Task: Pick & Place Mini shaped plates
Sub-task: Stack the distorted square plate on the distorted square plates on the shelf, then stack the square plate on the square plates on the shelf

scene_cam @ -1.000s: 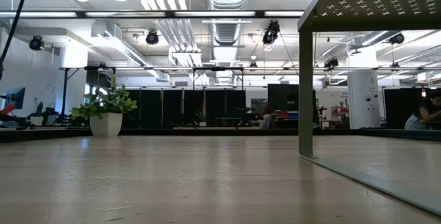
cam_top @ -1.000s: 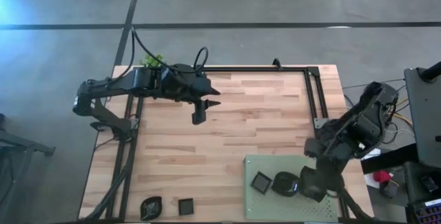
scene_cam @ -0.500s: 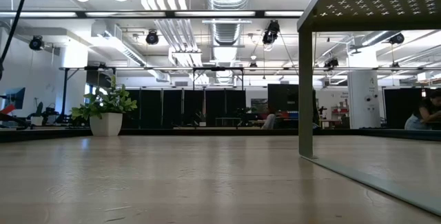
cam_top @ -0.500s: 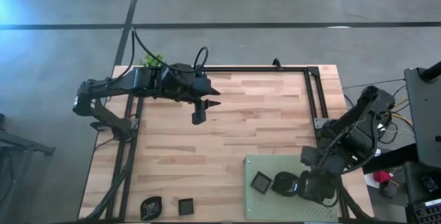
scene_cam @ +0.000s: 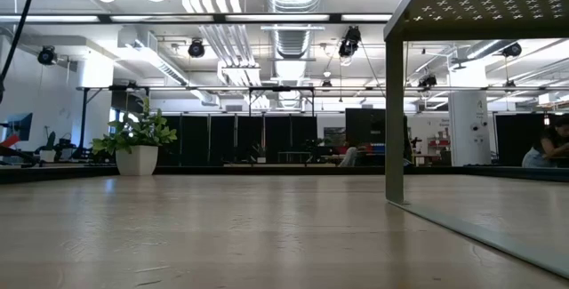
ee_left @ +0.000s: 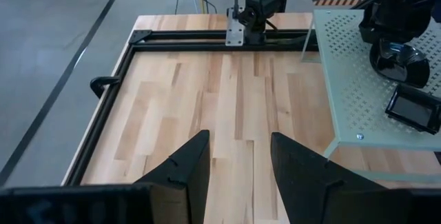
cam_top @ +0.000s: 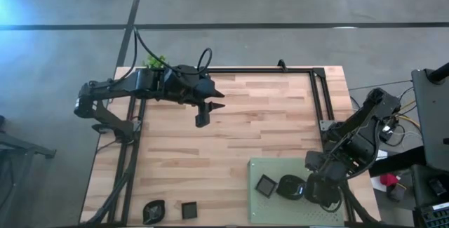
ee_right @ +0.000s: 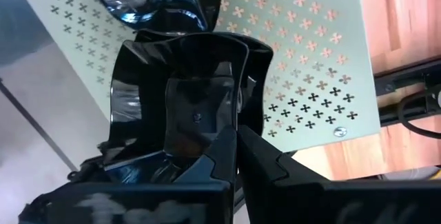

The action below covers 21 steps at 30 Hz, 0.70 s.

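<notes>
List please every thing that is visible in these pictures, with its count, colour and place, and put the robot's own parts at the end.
mini plates on the mat: two, black, one square and one rounded, on the green mat's left half.
mini plates on the wood: two, black, one wavy-rimmed and one square, at the table's near-left edge.
held plate: one, glossy black, square-welled, in the right gripper.
green mat: one, pale green, perforated, raised on legs at the near-right corner.
plant: one, green, far-left corner.
table: one, light wood, black-framed.
left gripper: jaws open, above the far-left wood.
right gripper: over the mat's right side, shut on a plate.
</notes>
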### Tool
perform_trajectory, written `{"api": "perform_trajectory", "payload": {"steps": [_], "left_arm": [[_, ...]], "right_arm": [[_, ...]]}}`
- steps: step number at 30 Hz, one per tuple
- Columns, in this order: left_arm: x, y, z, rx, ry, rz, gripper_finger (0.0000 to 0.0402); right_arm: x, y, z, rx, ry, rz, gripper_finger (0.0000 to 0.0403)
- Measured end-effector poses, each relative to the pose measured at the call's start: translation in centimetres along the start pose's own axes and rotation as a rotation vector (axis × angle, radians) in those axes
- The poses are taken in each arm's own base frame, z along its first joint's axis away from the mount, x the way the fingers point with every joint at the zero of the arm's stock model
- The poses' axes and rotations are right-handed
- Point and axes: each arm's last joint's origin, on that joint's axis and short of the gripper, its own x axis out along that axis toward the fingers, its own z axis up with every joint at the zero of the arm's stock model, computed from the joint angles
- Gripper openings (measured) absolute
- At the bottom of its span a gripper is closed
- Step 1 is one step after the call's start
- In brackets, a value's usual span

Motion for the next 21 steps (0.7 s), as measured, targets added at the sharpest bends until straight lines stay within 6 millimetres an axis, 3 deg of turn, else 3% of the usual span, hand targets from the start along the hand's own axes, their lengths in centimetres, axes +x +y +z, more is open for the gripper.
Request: {"api": "perform_trajectory", "payload": {"steps": [5,15,21], "left_arm": [[0.0,0.0,0.0,-0.001,0.0,0.0,0.0147],[0.0,0.0,0.0,-0.001,0.0,-0.001,0.0147],[0.0,-0.2,-0.7,0.018,0.076,-0.008,0.0147]], "right_arm": [[0.1,-0.1,0.0,-0.016,0.002,-0.008,0.002],[0.1,-0.1,0.0,-0.025,0.002,-0.006,0.0085],[-0.9,0.0,-0.1,-0.011,-0.028,0.027,0.0086]]}}
